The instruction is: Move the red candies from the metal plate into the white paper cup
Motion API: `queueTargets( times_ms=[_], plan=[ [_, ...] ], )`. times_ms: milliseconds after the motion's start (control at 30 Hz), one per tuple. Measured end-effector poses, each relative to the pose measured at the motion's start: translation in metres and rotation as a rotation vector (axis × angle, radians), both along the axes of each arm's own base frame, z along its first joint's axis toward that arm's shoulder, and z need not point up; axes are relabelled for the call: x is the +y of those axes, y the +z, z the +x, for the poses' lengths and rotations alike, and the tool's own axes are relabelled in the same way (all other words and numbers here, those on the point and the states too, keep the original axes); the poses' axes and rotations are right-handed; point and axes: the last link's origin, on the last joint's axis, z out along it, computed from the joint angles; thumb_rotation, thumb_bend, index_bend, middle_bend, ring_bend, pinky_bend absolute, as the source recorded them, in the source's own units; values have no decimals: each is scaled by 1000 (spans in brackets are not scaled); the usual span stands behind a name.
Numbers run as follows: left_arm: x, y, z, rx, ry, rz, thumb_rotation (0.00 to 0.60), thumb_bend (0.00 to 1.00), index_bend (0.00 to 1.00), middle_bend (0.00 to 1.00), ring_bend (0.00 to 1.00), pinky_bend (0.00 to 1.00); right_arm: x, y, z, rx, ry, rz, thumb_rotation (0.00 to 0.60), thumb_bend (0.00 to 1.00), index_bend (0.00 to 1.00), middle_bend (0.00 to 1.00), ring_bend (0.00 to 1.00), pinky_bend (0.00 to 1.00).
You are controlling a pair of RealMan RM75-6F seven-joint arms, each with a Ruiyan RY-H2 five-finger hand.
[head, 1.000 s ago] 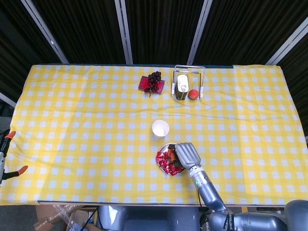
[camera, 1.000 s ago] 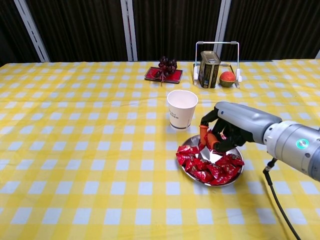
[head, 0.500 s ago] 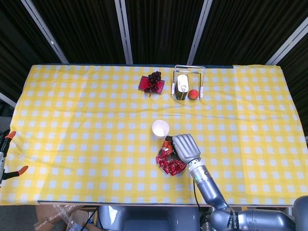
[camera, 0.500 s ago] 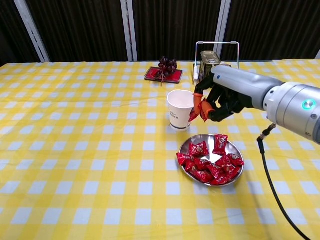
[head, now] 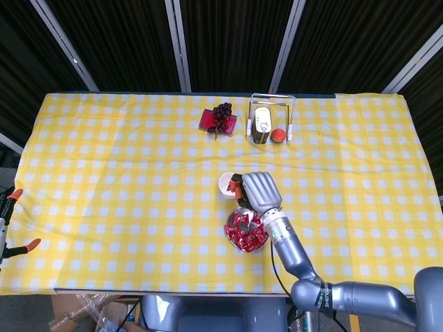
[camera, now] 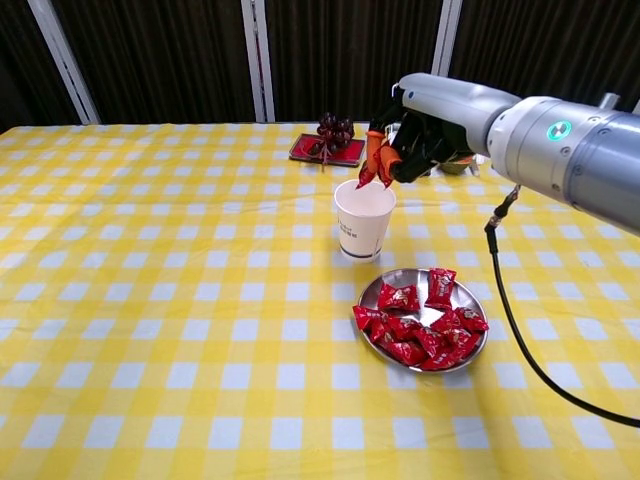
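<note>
Yellow-checked surface (camera: 150, 300) under my right hand (camera: 410, 140), which pinches one red candy (camera: 370, 170) directly over the white paper cup (camera: 363, 218); the metal plate (camera: 470, 352) lies at five o'clock from it.

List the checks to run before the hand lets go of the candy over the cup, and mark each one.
1. Red wrapped candy pinched in the right hand: ok.
2. Candy above the mouth of the white paper cup: ok in chest view; head view partly blocked by the hand.
3. Cup upright: ok.
4. Cup contents: cannot tell.
5. Round metal plate holds more red candies: ok, task not done.
6. Left hand clear: cannot tell, not in view.
</note>
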Motion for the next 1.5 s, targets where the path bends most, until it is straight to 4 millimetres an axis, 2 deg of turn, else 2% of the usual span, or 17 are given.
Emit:
queueTargets(
  times_ms=[567,1067,1167,1267,1333,1500],
  plan=[
    [1,1,0,-15,8,-9,600,9,0,0,0,0,-19,-26,-13,13,-56,30,600,704,693,815,960,1000],
    [1,0,1,-20,8,-12,600,10,0,0,0,0,-20,-43,-5,4,-34,39,600,705,694,815,959,1000],
    [1,0,1,-21,8,-12,600,9,0,0,0,0,-21,-45,-5,8,-33,39,600,705,623,815,959,1000],
    [1,1,1,-23,8,-12,600,9,0,0,0,0,-22,-46,-3,9,-28,39,600,677,469,815,960,1000],
    [1,1,1,-24,8,-13,600,9,0,0,0,0,-22,-46,-1,10,-21,36,600,615,355,815,960,1000],
    [1,1,1,-27,10,-18,600,9,0,0,0,0,-22,-45,1,8,-15,34,600,522,254,815,959,1000]
  ],
)
